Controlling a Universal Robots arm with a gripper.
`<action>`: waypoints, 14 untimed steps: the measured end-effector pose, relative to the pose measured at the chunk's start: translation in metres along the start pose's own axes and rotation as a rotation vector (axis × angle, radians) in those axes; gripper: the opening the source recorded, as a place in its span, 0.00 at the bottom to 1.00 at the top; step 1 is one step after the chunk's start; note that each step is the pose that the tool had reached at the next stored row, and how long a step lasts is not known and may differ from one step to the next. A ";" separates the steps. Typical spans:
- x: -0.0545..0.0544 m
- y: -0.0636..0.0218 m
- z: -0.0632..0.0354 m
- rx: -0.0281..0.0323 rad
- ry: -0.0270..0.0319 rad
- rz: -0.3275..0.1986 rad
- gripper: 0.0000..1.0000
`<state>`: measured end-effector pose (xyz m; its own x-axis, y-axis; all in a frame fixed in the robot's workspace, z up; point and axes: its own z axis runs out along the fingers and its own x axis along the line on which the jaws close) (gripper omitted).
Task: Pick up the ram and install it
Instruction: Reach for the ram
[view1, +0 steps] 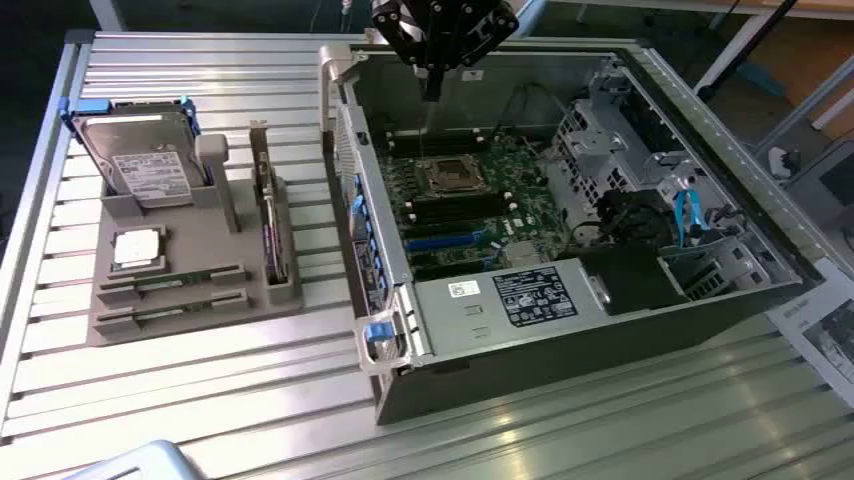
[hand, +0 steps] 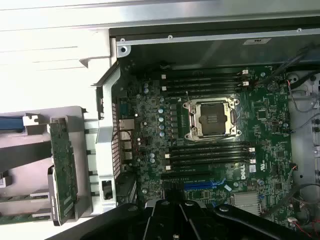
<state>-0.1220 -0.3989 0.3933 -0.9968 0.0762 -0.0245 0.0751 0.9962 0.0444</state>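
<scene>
Two ram sticks sit in the slots of the grey holder at the exterior view's left; their green edges also show in the wrist view. My gripper hangs above the back of the open computer case, far from the ram, with its fingers pressed together and nothing between them. Its dark body reaches into the wrist view over the motherboard. The black memory slots on either side of the processor socket stand empty.
The holder also carries a hard drive, a silver processor chip and an upright expansion card. The case's walls, drive cage, power supply and cables crowd around the board. A slatted metal table lies beneath.
</scene>
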 end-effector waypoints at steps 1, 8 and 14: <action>0.000 0.0000 0.0000 0.0000 0.0000 0.000 0.10; 0.000 0.0000 0.0000 0.0000 0.0000 0.000 0.10; 0.000 0.0000 0.0000 0.0000 0.0000 0.000 0.10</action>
<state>-0.1220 -0.3989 0.3933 -0.9968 0.0762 -0.0245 0.0751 0.9962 0.0444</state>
